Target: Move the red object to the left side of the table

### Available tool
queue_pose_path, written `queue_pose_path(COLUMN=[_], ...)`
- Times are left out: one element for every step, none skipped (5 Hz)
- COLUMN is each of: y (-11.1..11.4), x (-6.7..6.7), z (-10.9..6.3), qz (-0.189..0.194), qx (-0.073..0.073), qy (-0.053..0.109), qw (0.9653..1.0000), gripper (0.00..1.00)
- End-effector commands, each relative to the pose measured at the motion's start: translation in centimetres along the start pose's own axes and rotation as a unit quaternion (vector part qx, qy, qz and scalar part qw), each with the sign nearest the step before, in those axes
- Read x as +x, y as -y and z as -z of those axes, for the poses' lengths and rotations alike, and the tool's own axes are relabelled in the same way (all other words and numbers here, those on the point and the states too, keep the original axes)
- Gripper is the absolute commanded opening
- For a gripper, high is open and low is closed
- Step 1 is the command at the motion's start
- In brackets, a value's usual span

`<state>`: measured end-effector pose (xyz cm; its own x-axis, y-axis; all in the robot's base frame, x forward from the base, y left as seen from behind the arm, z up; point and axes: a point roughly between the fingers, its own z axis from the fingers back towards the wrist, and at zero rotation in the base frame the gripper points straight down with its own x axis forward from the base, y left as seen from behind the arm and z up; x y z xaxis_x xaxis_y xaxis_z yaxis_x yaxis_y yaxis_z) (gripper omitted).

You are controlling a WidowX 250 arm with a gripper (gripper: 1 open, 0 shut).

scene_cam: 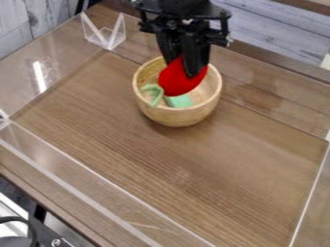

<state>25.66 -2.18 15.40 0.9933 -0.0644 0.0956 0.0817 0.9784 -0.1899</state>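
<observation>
The red object [177,77], a small strawberry-like toy with a light green stem [152,94], hangs in the air over the wooden bowl [180,115]. My black gripper [191,66] points down and is shut on the toy's upper part. The toy covers part of the bowl's inside. The table [129,164] is a brown wood-grain top, and its left side lies to the left of the bowl.
A green rectangular block [183,99] lies in the bowl, partly hidden by the toy. Low clear acrylic walls [37,79] run around the tabletop. A clear folded stand [103,34] sits at the back left corner.
</observation>
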Motion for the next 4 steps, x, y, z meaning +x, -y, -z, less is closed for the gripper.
queue_pose_path(y=[0.6, -0.8, -2.2, -3.9], x=[0.7, 1.0, 1.2, 1.3], z=[-0.4, -1.0, -1.7, -1.9], qz=[0.024, 0.008, -0.012, -0.029], qx=[0.003, 0.006, 0.01, 0.013], qy=[0.022, 0.031, 0.04, 0.045], qw=[0.9995, 0.9995, 0.9991, 0.9985], gripper=[0.0, 0.0, 0.0, 0.0])
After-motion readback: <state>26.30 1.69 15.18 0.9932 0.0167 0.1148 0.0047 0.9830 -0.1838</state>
